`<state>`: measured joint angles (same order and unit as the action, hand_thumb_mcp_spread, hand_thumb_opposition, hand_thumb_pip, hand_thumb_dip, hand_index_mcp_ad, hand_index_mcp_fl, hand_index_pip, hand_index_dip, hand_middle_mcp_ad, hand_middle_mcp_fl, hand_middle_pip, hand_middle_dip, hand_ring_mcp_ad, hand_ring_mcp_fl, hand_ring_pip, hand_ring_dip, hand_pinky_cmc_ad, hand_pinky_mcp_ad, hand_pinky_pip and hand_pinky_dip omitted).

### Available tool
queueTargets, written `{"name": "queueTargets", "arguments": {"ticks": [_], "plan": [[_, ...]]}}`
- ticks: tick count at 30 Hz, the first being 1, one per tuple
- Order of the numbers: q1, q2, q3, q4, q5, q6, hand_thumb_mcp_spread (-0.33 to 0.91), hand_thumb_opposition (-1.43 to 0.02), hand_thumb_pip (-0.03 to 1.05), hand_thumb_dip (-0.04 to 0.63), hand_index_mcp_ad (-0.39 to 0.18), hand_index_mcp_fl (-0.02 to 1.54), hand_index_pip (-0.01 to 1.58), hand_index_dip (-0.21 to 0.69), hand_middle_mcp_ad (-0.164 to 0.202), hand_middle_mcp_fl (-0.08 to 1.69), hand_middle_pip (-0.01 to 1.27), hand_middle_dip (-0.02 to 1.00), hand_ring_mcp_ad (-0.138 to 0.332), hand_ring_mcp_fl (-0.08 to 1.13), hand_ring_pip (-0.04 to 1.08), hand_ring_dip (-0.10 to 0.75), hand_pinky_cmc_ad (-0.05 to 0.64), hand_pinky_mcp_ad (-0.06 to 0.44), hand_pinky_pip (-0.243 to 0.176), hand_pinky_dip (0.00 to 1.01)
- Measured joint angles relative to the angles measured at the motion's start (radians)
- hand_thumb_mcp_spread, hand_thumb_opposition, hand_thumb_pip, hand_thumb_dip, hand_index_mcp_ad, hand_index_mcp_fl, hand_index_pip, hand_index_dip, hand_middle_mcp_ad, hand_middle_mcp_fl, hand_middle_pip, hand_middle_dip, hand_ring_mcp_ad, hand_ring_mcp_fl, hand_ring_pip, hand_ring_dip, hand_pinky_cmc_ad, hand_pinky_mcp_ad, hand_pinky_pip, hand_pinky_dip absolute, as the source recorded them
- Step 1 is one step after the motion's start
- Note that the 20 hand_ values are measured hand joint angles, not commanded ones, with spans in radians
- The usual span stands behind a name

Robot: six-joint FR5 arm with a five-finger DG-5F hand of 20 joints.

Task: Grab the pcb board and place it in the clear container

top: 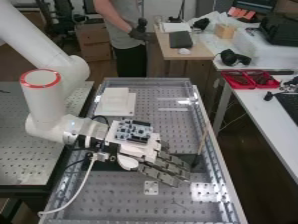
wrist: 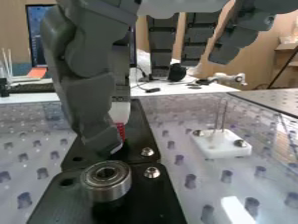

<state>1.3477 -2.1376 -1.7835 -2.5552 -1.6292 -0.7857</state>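
1. The hand [top: 159,176] hangs over the bench [top: 169,89], set to close: in the high view its fingers reach out straight towards the long edge on that view's right. In the wrist view the thumb [wrist: 86,100] points down above a black plate [wrist: 156,200], beside a metal ring [wrist: 106,181]. Neither is gripped.
2. The pcb board [top: 133,131] sits at the back of the hand, over a white piece, nearer the bench's left long edge in the high view than its right. Between it and the far left corner lie white square plates [top: 114,103]. The board rests on the hand's own housing.
3. Handling, as I judge it: light and stiff, somewhat slick at the rims, fragile where parts stand proud. It should not be squeezed across its face or bent.
4. Best hold: thumb on one long rim, fingers on the opposite one, near the middle, clear of the raised parts, with a gentle pinch.
5. It looks to lie nearly flat, parts upward. Its long axis seems to run across the bench, from the left long edge towards the right, slanting slightly to the near end. Which end is its front, I cannot tell.
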Motion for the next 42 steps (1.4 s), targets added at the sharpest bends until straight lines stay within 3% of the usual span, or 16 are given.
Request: {"name": "queueTargets", "arguments": {"ticks": [9, 24, 33, 42], "plan": [[0.002, -0.006, 0.001, -0.003, -0.004, 0.004, 0.67, -0.83, 0.46, 0.325, -0.218, 0.30, 1.51, 0.405, 0.056, 0.14, 0.13, 0.18, 0.101, 0.05, 0.11, 0.051, 0.262, 0.141, -0.042, 0.15], [0.009, 0.038, -0.018, 0.028, 0.003, 0.022, 0.69, -0.88, 0.42, 0.316, -0.218, 0.49, 1.41, 0.318, 0.059, 0.20, 0.13, 0.18, 0.105, 0.06, 0.11, 0.051, 0.278, 0.145, -0.044, 0.15], [0.039, 0.140, -0.058, 0.077, -0.027, 0.035, 0.69, -0.88, 0.42, 0.316, -0.211, 0.49, 1.38, 0.319, 0.058, 0.20, 0.13, 0.18, 0.101, 0.07, 0.11, 0.051, 0.278, 0.145, -0.044, 0.15], [0.152, 0.246, -0.091, 0.156, -0.122, 0.080, 0.69, -0.88, 0.42, 0.316, -0.211, 0.49, 1.38, 0.319, 0.054, 0.21, 0.13, 0.18, 0.101, 0.06, 0.11, 0.051, 0.284, 0.145, -0.033, 0.15]]}}
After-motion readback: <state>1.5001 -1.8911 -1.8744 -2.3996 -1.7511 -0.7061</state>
